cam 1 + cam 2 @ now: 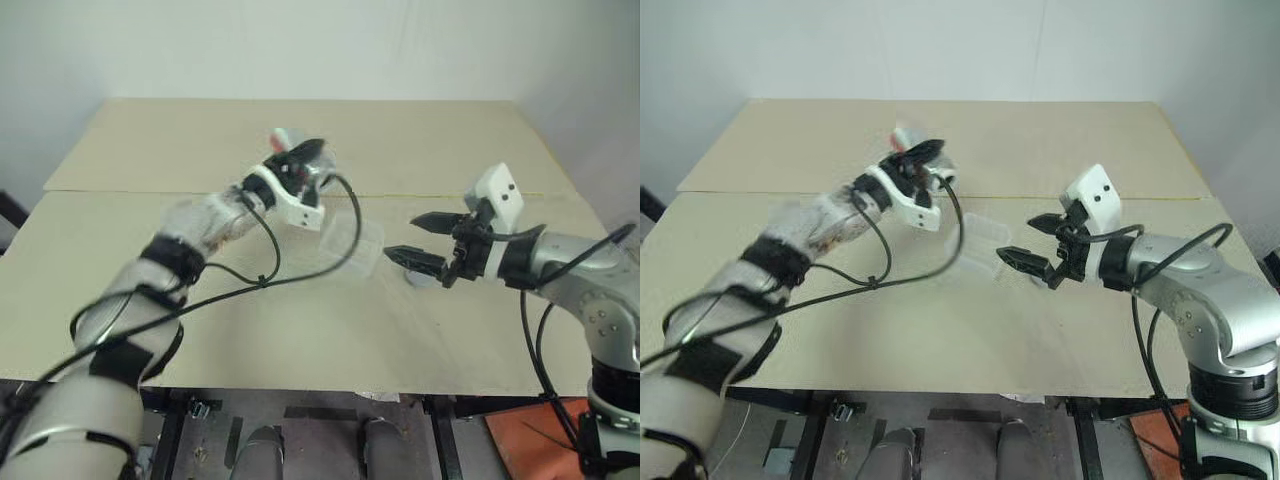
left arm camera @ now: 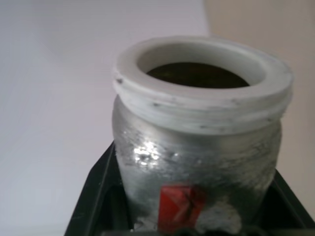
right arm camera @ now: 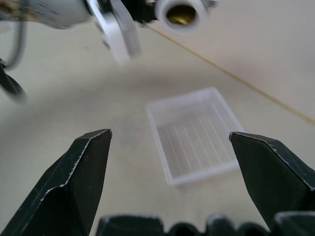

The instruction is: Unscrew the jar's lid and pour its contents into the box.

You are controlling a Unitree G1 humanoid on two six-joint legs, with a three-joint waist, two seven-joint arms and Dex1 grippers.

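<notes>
My left gripper [image 1: 300, 160] is shut on the jar [image 1: 318, 168], a shiny silver cylinder with a red mark, held tilted above the table behind the box. Its white threaded mouth [image 2: 202, 73] is uncovered, and the contents [image 2: 197, 76] show as a dark brown patch inside. The box [image 1: 352, 240], a clear shallow tub, sits on the table between the two arms, a little below the jar. To its right my right gripper [image 1: 400, 236] hovers open, with nothing between its fingers. A grey round piece, apparently the lid [image 1: 420, 277], lies on the table just under that gripper.
The table [image 1: 300, 330] is a pale beige board with a seam running across it behind the box. A black cable [image 1: 262, 280] loops from my left forearm down over the table, close to the box's left side.
</notes>
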